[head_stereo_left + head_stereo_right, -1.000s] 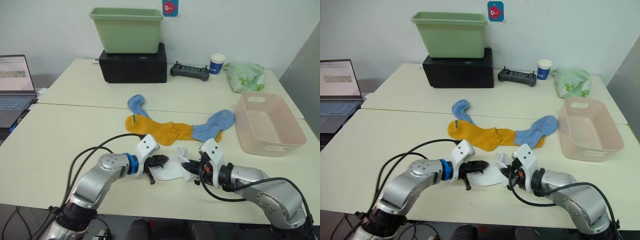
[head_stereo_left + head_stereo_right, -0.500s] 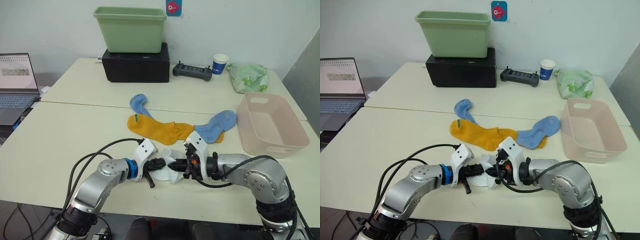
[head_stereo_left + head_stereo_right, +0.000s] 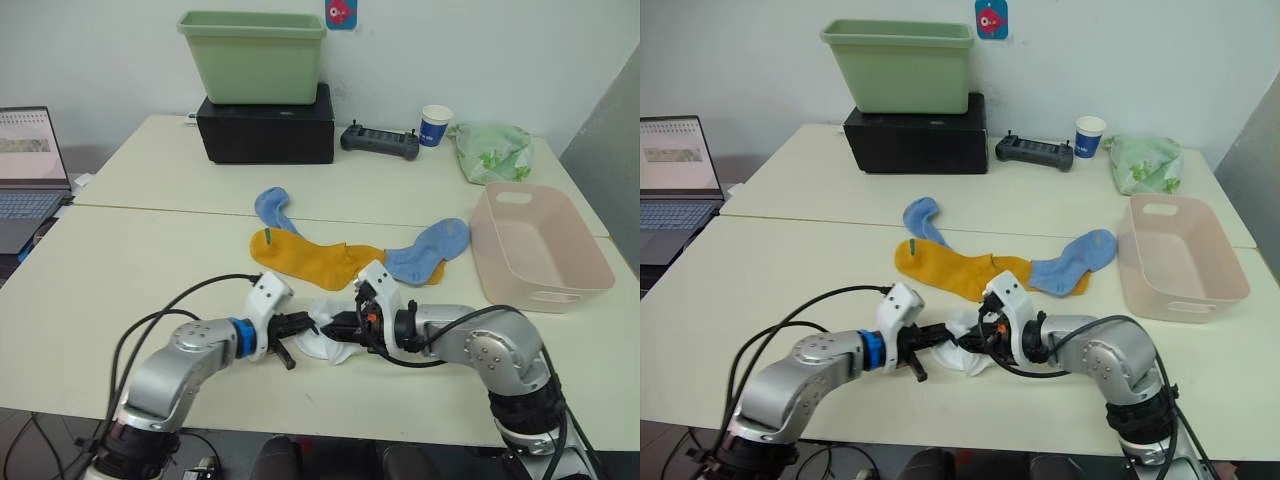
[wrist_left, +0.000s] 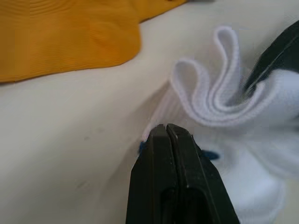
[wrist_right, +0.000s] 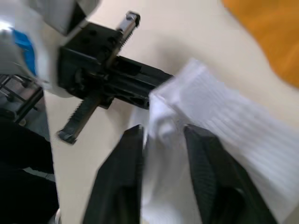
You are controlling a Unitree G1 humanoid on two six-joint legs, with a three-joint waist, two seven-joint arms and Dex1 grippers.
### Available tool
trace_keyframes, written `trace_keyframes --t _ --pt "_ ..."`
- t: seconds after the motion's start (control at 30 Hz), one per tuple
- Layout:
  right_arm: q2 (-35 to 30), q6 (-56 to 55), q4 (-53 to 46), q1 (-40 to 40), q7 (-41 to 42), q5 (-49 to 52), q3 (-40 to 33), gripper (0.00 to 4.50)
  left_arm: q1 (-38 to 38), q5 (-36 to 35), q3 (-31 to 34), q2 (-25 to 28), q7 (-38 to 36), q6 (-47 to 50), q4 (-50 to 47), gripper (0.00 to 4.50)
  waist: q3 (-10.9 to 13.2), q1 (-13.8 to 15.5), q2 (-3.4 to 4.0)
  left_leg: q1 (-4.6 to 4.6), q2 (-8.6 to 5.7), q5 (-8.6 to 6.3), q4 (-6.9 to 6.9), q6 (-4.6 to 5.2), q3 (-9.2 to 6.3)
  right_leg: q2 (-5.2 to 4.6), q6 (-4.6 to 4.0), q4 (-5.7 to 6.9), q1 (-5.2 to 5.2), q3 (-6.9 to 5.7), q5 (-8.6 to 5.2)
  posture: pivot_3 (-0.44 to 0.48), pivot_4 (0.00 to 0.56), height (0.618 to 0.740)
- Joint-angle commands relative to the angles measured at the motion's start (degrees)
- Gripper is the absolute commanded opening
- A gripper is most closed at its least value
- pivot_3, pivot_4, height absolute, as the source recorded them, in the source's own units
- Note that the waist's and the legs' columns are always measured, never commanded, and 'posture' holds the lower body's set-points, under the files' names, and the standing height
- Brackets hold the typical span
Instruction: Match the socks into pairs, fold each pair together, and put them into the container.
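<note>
Left gripper [image 4: 166, 128] is pinched closed on the edge of the white socks [image 3: 322, 340] at the near table edge, while the right gripper [image 5: 163, 133] opens at their opposite fold.

Left gripper's [image 4: 167, 133] black fingers pressed together at crumpled white ribbed sock [image 4: 219, 100], flat mustard-yellow sock [image 4: 65, 37] nearby on cream table [image 4: 70, 140]

Head stereo overlooks table [image 3: 130, 260]; wrist cameras close.
</note>
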Motion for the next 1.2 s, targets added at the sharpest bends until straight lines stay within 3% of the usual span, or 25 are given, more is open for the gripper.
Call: trace_keyframes --t 0.03,0.13,0.23,0.33,0.4,0.63,0.67,1.0,1.2 --pt "-1.2 -0.2 -5.1 0.1 1.7 3.8 -3.4 2.93 -0.4 -3.1 5.6 -1.2 1.6 -1.7 -2.7 0.00 0.0 0.1 0.00 -0.02 0.00 0.00 0.00 0.00 -0.01 0.00 0.00 -0.01 0.00 -0.02 0.00 0.000 0.150 0.719" --pt "-4.7 -5.3 -7.2 1.4 2.4 1.3 -3.8 3.89 -2.9 -3.7 8.6 -0.5 1.8 -4.0 -3.5 0.00 0.0 0.3 -0.03 -0.05 -0.02 0.00 0.01 0.00 0.02 -0.04 0.00 -0.03 0.01 -0.05 0.00 0.000 0.150 0.719" --pt "-9.1 -11.8 -7.5 3.8 2.4 -3.6 -2.0 3.89 -5.7 -4.1 7.8 2.1 -0.9 -5.2 -5.1 0.00 0.1 0.4 -0.10 -0.08 -0.04 0.01 0.06 -0.01 0.02 -0.09 0.03 -0.04 0.02 -0.10 -0.02 0.000 0.150 0.719" --pt "-15.0 -21.4 -7.4 7.5 4.1 -11.8 3.9 3.26 -7.2 -4.2 2.4 6.3 -6.9 -6.2 -8.3 0.00 0.1 0.2 -0.10 -0.07 -0.04 0.01 0.04 -0.02 0.07 -0.08 0.08 -0.06 0.02 -0.05 -0.04 0.000 0.150 0.719" --pt "-16.9 -25.3 -8.1 10.1 5.8 -13.9 6.4 2.60 -8.0 -1.8 -2.5 7.7 -9.4 -9.1 -9.1 0.00 0.1 0.2 -0.10 -0.06 -0.04 0.01 0.00 -0.02 0.10 -0.08 0.06 -0.11 0.01 -0.02 -0.04 0.000 0.150 0.719" --pt "-17.4 -32.6 -5.5 12.9 7.5 -19.8 11.4 0.19 -11.1 4.5 -11.8 4.5 -9.8 -15.6 -2.3 0.00 0.1 0.0 -0.11 -0.04 -0.02 0.01 0.06 -0.01 0.04 0.00 0.07 -0.04 0.01 -0.01 -0.04 0.000 0.150 0.719" --pt "-16.9 -32.7 -4.7 12.6 7.5 -20.4 12.4 0.04 -11.6 6.0 -13.4 3.9 -9.4 -15.9 0.0 0.00 0.1 0.1 -0.11 -0.03 -0.02 0.01 0.06 -0.01 0.03 0.00 0.07 -0.03 0.02 -0.02 -0.04 0.000 0.150 0.719" --pt "-19.2 -34.9 0.2 12.8 11.1 -27.2 16.9 0.04 -10.9 13.1 -15.6 2.2 -7.3 -18.4 15.1 0.00 0.1 0.3 -0.11 -0.05 -0.02 0.02 0.09 -0.01 0.02 -0.01 -0.01 -0.01 0.03 -0.05 0.01 0.000 0.150 0.719" --pt "-19.6 -36.9 -3.2 14.7 11.5 -26.1 13.0 0.04 -10.4 8.6 -10.2 2.0 -8.3 -19.7 11.7 0.00 0.1 0.2 -0.12 -0.02 -0.02 0.02 0.11 -0.01 0.02 -0.01 0.01 0.01 0.06 -0.04 0.00 0.000 0.150 0.719"
